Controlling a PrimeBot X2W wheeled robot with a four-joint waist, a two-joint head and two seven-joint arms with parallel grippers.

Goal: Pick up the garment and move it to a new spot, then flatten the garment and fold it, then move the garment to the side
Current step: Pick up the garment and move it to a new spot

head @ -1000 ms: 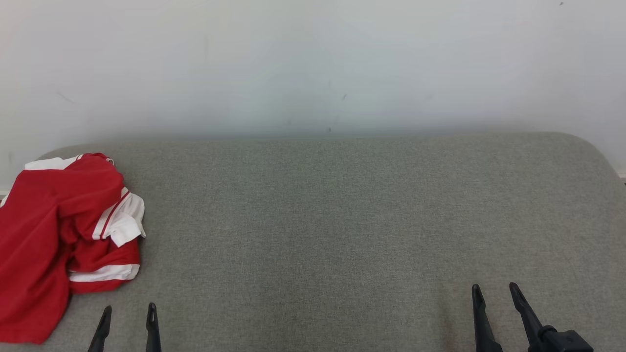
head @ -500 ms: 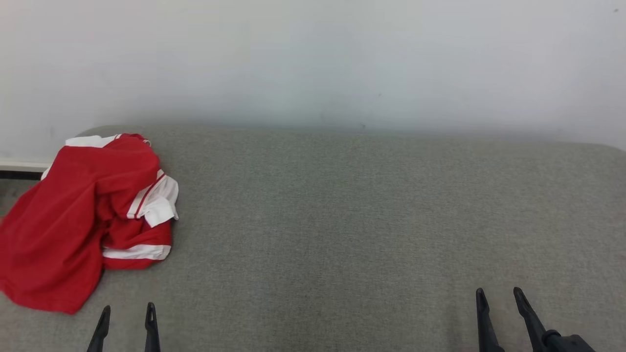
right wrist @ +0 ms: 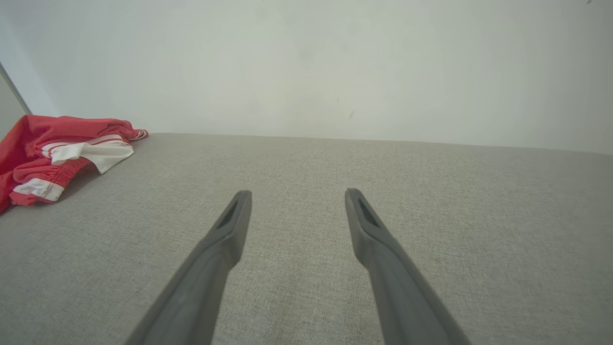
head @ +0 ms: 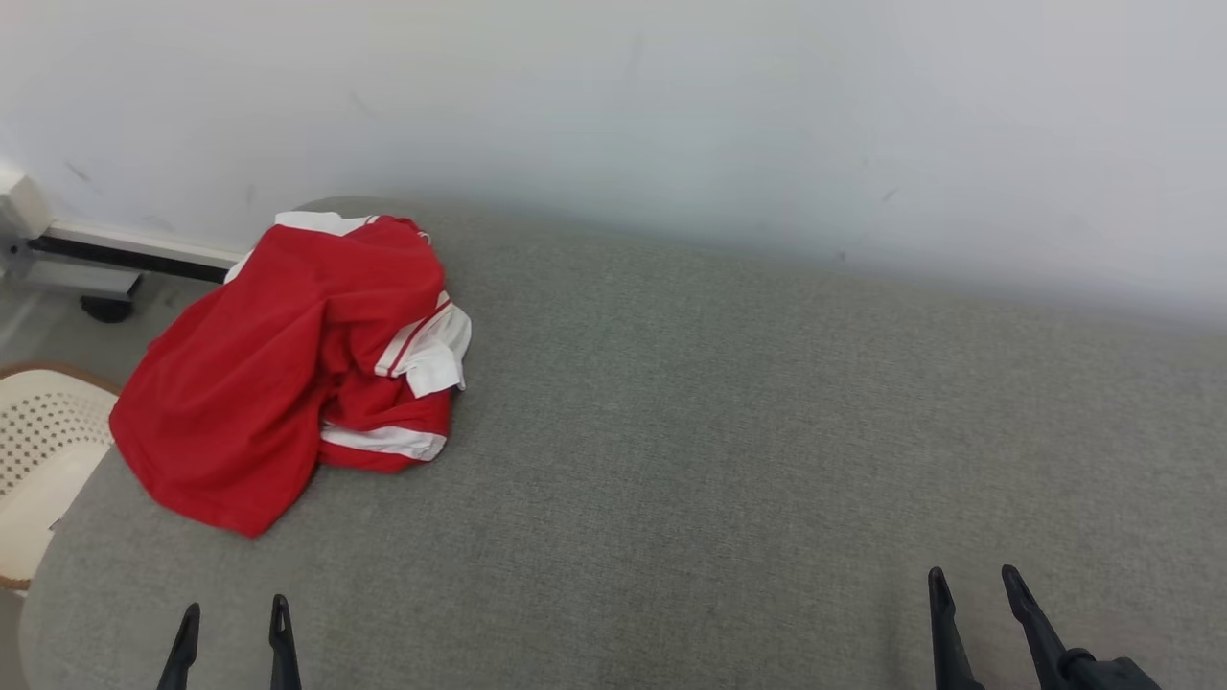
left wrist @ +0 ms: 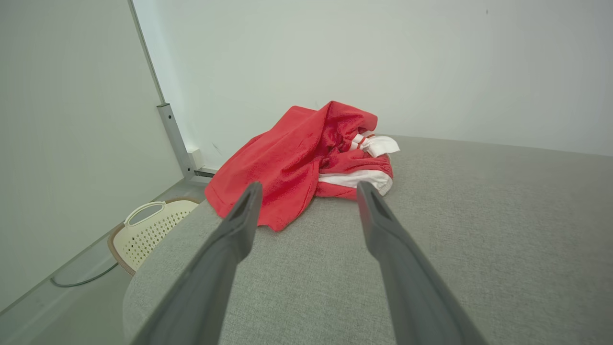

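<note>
- Garment (head: 288, 369): red with white trim, lies bunched in a loose heap at the far left corner of the grey worktop (head: 729, 431), close to the left edge; sits untouched, so judged to be awaiting the first pick-up.
- Left end effector (head: 233, 613): released, spread wide and empty; hovers near the front edge, short of the heap; in the left wrist view points straight at the red cloth, likely lined up that way for the reach.
- Right end effector (head: 973, 580): likewise released and empty; hangs over bare worktop, well apart from the cloth; probably parked there because the open middle suits as the new spot for flattening.
- Cream basket (head: 48, 431): stands lower down, just beside the left edge; calls for a clean lift, lest loose fabric slide off toward it.
</note>
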